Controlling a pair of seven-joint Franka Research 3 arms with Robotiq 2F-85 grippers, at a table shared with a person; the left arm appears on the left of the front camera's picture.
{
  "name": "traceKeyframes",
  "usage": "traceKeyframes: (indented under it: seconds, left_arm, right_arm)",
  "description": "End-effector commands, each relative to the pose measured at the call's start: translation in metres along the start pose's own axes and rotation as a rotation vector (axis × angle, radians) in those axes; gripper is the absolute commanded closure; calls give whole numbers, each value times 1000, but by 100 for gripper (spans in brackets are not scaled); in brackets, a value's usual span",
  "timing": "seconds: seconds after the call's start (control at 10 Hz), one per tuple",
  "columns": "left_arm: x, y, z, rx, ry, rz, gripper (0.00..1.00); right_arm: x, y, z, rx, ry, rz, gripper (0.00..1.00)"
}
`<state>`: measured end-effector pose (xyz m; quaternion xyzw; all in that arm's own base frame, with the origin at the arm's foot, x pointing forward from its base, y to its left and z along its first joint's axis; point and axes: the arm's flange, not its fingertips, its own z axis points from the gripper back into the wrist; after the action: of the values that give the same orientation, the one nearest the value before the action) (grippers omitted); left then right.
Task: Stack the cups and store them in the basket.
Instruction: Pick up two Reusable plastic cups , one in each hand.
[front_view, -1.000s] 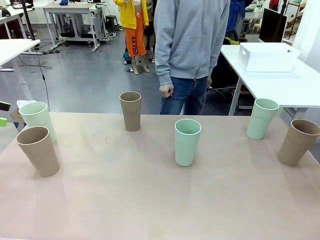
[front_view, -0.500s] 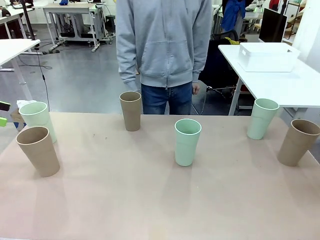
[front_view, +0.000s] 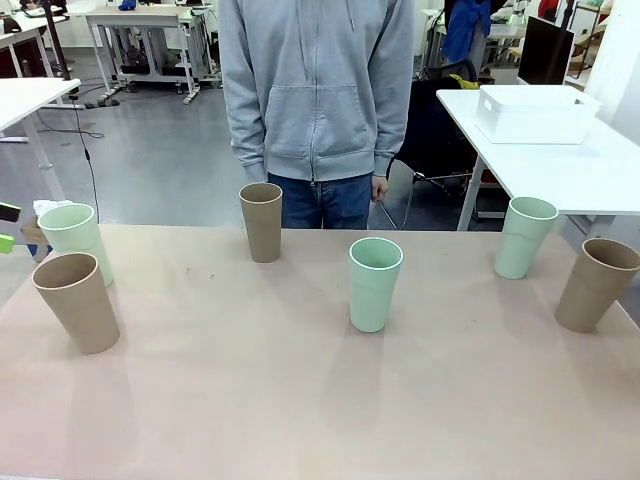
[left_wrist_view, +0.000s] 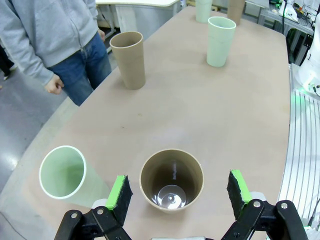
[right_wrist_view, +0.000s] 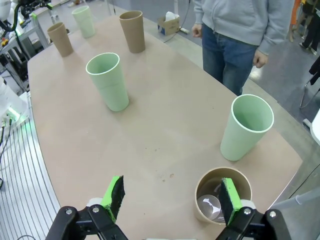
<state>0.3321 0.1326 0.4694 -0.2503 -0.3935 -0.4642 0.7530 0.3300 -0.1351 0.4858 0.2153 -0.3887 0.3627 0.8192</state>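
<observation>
Three mint cups and three tan cups stand upright and apart on the table: mint (front_view: 72, 235) and tan (front_view: 78, 302) at the left, tan (front_view: 261, 222) at the back, mint (front_view: 375, 284) in the middle, mint (front_view: 523, 237) and tan (front_view: 596, 285) at the right. The white basket (front_view: 535, 113) sits on a side table at the back right. My left gripper (left_wrist_view: 178, 190) is open above the left tan cup (left_wrist_view: 171, 180), with a mint cup (left_wrist_view: 62, 172) beside it. My right gripper (right_wrist_view: 172, 198) is open, and the right tan cup (right_wrist_view: 222, 195) lies below its right finger, near a mint cup (right_wrist_view: 246, 127).
A person in a grey hoodie (front_view: 316, 90) stands at the far edge, hands hanging at the sides. The table (front_view: 300, 400) has wide bare room in front of the cups. The side table (front_view: 600, 170) with the basket stands apart from it, across a gap.
The person has stepped from the right to the middle of the far edge and turned to face the table. The cups have not moved.
</observation>
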Motion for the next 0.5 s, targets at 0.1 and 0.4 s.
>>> traceKeyframes:
  seconds: [0.1, 0.4]
  left_arm:
    - [1, 1, -1, -3, -16, -15, 0]
    - [1, 1, -1, -3, -16, -15, 0]
  right_arm:
    - [2, -4, 1, 5, -28, 22, 0]
    - [2, -4, 1, 5, -28, 22, 0]
